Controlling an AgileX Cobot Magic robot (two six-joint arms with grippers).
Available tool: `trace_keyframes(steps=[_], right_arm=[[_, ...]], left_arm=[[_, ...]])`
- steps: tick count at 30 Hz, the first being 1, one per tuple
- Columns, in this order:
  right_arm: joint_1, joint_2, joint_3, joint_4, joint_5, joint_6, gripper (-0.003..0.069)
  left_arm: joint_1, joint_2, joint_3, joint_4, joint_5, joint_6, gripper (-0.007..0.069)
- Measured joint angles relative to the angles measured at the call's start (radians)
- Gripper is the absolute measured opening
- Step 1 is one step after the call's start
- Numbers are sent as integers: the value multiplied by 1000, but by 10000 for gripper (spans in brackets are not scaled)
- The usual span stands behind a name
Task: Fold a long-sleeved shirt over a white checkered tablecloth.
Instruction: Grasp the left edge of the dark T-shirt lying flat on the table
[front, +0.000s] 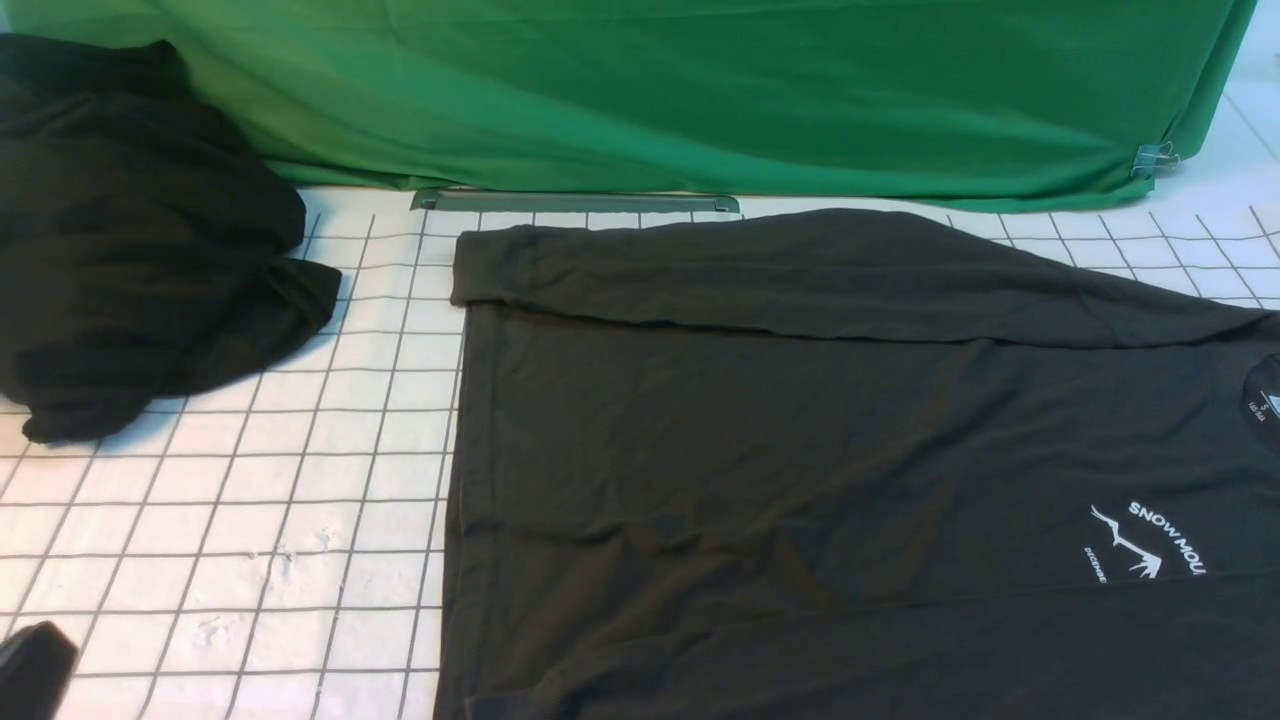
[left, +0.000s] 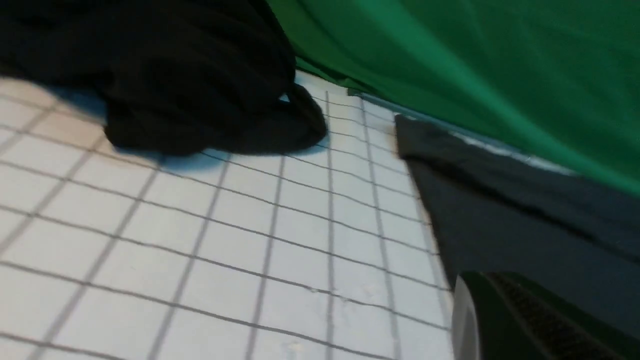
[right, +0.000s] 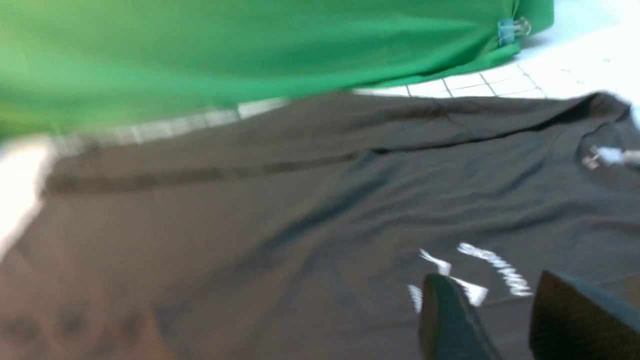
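Your left end effector (left: 505, 315) closed, low over the tablecloth (left: 250, 240), your right end effector (right: 492, 282) part open, empty, over the shirt (right: 280, 230)

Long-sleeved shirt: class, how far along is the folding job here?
Done: the long-sleeved shirt lies flat on the white checkered tablecloth, far sleeve folded across it. In hand: nothing; the right gripper hovers open over the print. Left: the body folds.

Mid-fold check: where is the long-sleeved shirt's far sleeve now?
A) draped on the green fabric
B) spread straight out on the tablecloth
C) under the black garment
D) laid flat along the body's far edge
D: the sleeve lies flat on the long-sleeved shirt, along its far edge, cuff toward the hem, apart from the black garment.
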Motion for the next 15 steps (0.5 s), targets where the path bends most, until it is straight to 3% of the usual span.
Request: trace_keyframes(steps=[2, 5, 10, 15], right_arm=[[0, 0, 0, 4, -49, 52, 242], [0, 0, 0, 7, -113, 122, 242], [0, 0, 0, 13, -156, 248, 242], [0, 0, 0, 15, -165, 288, 229]], left_arm=[[0, 0, 0, -125, -1, -20, 7], [0, 0, 0, -210, -13, -34, 7], [0, 0, 0, -275, -27, -66, 7], [0, 0, 0, -311, -67, -88, 7]])
